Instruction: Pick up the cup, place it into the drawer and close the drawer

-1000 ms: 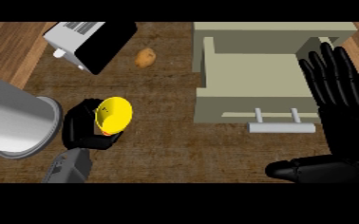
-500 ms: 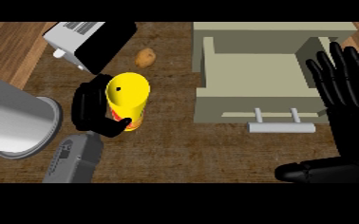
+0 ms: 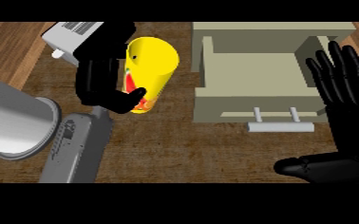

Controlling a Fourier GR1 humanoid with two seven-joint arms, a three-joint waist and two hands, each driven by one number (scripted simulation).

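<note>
Seen from above: a dark wooden counter [image 3: 175, 147], carrying a beige open drawer unit [image 3: 259, 71] (pale bar handle facing the viewer), a white toaster [image 3: 70, 35] at upper left, and a grey pot [image 3: 21, 123] at left edge.

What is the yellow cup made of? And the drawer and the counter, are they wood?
The yellow cup, held in the left hand, looks like smooth plastic: bright, even colour with a printed red patch. The open drawer looks like painted wood or board: flat, matte beige, with a pale metal-looking handle. The counter shows brown grain lines, so probably wood.
</note>
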